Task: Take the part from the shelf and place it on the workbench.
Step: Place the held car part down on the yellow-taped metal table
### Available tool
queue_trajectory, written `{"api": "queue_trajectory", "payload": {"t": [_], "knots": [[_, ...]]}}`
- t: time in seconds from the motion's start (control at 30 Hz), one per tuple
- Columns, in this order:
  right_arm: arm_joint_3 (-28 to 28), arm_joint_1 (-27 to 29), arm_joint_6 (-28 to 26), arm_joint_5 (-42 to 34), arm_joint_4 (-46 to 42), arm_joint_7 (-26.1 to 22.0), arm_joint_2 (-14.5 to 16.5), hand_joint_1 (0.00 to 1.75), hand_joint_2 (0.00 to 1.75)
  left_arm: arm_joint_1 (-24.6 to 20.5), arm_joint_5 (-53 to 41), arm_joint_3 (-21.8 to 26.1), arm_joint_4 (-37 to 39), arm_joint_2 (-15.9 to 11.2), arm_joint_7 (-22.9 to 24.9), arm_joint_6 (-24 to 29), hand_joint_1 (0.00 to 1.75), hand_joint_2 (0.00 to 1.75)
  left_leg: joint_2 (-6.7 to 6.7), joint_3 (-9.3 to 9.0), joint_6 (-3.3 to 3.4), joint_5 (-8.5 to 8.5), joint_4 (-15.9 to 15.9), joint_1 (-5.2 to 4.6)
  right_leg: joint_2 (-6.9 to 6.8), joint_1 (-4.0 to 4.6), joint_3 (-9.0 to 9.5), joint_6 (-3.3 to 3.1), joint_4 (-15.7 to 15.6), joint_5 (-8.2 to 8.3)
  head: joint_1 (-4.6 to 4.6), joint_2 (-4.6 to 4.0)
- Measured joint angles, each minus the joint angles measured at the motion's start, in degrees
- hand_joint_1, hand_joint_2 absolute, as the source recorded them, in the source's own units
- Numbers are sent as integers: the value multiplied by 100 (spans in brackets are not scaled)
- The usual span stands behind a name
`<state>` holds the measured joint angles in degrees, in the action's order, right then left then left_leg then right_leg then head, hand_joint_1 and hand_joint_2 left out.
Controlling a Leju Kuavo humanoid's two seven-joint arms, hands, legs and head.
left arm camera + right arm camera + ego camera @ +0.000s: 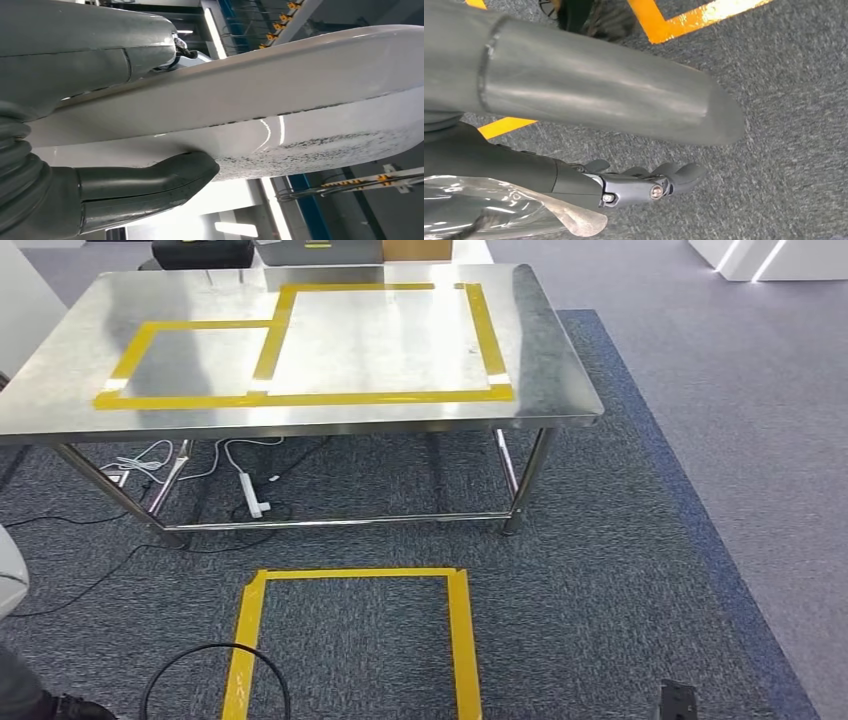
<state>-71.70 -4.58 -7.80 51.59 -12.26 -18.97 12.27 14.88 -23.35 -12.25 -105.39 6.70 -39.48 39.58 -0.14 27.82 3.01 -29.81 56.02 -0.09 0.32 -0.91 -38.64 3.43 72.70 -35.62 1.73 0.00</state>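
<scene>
One steel workbench (pixel 300 350) straight ahead, with two yellow tape boxes (pixel 300 398) marked on top, a smaller one left and a bigger one right, nothing lying inside either. One more yellow tape square (pixel 350 640) on the grey carpet (pixel 620 540) in front, nothing in it but carpet. Under the bench, one white power strip (pixel 252 495) and some loose cables; a black cable loop (pixel 215 680) down by the floor square. Left hand (pixel 100 120) clamped on one big smooth white part (pixel 280 110), thick thumb (pixel 150 187) pressed against one face and the rest of the hand on the other, so the part sits right between them, off the bench. Right hand (pixel 644 185) hanging over the carpet, fingers (pixel 674 175) fairly straight and close together, gripping nothing.
</scene>
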Motion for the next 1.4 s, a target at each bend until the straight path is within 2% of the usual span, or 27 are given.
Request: {"api": "queue_trajectory", "payload": {"t": [0.07,0.1,0.13,0.2,0.23,0.3,0.33,0.4,0.43,0.5,0.53,0.57,0.6,0.7,0.73,0.8,0.83,0.9,0.93,1.0,1.03,1.07,1.1,1.2,1.23,1.33,1.4], "knots": [[-3,28,0,0,0,4,-1,0,0,15,18,8,0,11,1,0,175,175,-6,-195,-37,-156,1,25,-7,-17,-170,39,-159,76,4,0],[-3,41,1,1,1,4,0,0,0,20,29,11,0,16,1,0,175,175,-7,-313,-64,-254,1,40,-24,-31,-154,53,-470,287,5,0],[-1,58,2,4,5,5,2,0,0,21,39,15,0,21,1,0,175,175,-6,-430,-96,-360,8,48,-62,-45,-128,55,-793,617,10,0],[3,79,9,21,19,17,4,0,0,29,48,23,-6,32,0,0,175,175,-4,-601,-172,-546,-15,52,-128,-33,-38,-21,-1171,1023,10,0],[5,80,12,30,25,22,5,0,0,30,50,26,-14,40,-1,0,175,175,-3,-680,-214,-595,-25,53,-141,-14,12,-87,-1208,1068,8,0],[7,53,15,37,26,26,5,0,0,16,52,29,-36,54,-1,0,175,175,0,-698,-291,-521,143,66,-111,4,184,-219,-1228,929,-14,0],[8,41,15,38,26,24,4,0,0,8,51,31,-44,58,-2,0,175,175,1,-586,-319,-404,413,69,-98,-5,273,-264,-1262,871,-24,0],[10,24,16,38,25,20,-1,0,0,4,50,32,-52,58,-3,0,175,175,2,-75,-357,-282,1193,74,-75,-25,482,-327,-1336,759,-58,0],[9,24,15,38,25,19,-3,0,0,9,48,32,-53,56,-3,0,175,175,2,220,-366,-372,1538,73,-64,-26,594,-341,-1370,693,-71,0],[9,32,16,39,26,21,-3,0,0,19,49,32,-53,53,-3,0,175,175,2,726,-364,-844,1885,70,-23,-25,830,-342,-1423,539,-86,0],[9,37,17,41,26,24,-3,0,0,22,49,32,-53,52,-3,0,175,175,2,893,-352,-1056,1869,67,3,-25,953,-334,-1436,451,-86,0],[9,42,19,42,26,26,-3,0,0,25,49,32,-54,51,-3,0,175,175,2,1014,-333,-1147,1748,61,27,-25,1085,-326,-1444,354,-91,0],[9,49,20,42,26,27,-3,0,0,32,49,32,-54,50,-3,0,175,175,2,1091,-302,-1020,1534,49,45,-25,1205,-317,-1449,253,-99,0],[8,89,27,47,35,34,-1,0,0,73,48,34,-52,46,-3,0,175,175,-22,1169,-181,260,756,-29,65,-16,1521,-252,-1498,-45,-241,-17],[9,91,30,49,40,37,1,0,0,80,47,35,-59,46,-3,0,175,175,-41,1153,-158,508,624,-48,64,-10,1644,-209,-1524,-102,-310,-24],[10,59,37,52,44,40,0,0,0,72,46,41,-78,58,-4,0,175,175,-69,1025,-124,465,526,-43,49,-4,1767,-117,-1498,-65,-406,-26],[13,40,39,56,44,35,-1,0,0,65,45,44,-87,67,-4,0,175,175,-74,934,-99,443,466,-28,40,-5,1736,-82,-1364,14,-414,-24],[26,-4,48,77,45,37,-3,0,0,64,41,48,-93,81,-5,0,175,175,-72,743,-55,379,367,0,22,-7,1367,-36,-811,82,-411,-20],[37,-14,50,95,45,38,-3,0,0,63,40,50,-94,85,-5,0,175,175,-68,665,-40,325,337,2,15,-8,1113,-28,-473,-1,-414,-20],[55,-12,50,129,46,43,-4,0,0,63,38,50,-94,89,-5,0,175,175,-77,514,-25,197,310,3,12,-7,626,-19,-16,-378,-449,-20],[59,-5,47,137,46,45,-5,0,0,64,38,51,-94,90,-5,-1,175,175,-84,423,-23,124,307,3,12,-5,454,-19,26,-522,-461,-20],[61,1,44,141,46,45,-5,0,0,65,37,50,-94,90,-5,-1,175,175,-90,322,-25,48,307,2,12,-2,343,-19,-67,-533,-467,-20],[62,7,42,142,46,46,-5,0,0,65,35,50,-93,91,-5,-1,175,175,-93,214,-32,-29,307,2,10,1,292,-26,-293,-369,-470,-20],[72,36,38,149,46,59,-5,0,0,57,3,47,-89,98,-5,-2,175,175,-104,-40,-89,-242,308,-6,-34,34,288,-117,-1084,568,-531,-25],[78,41,36,152,46,66,-5,0,0,54,-16,46,-89,103,-5,-2,175,175,-111,-94,-124,-285,303,-6,-46,51,312,-167,-1186,731,-566,-28],[95,26,39,156,46,78,-2,0,0,46,-109,48,-89,121,-5,-2,175,175,-111,-169,-221,-296,362,-3,-37,57,445,-287,-1275,774,-605,-31],[102,10,51,156,46,78,2,0,0,27,-195,48,-86,124,-5,-2,175,175,-88,-15,-260,-403,670,5,-30,28,535,-335,-1356,779,-612,-31]]}}
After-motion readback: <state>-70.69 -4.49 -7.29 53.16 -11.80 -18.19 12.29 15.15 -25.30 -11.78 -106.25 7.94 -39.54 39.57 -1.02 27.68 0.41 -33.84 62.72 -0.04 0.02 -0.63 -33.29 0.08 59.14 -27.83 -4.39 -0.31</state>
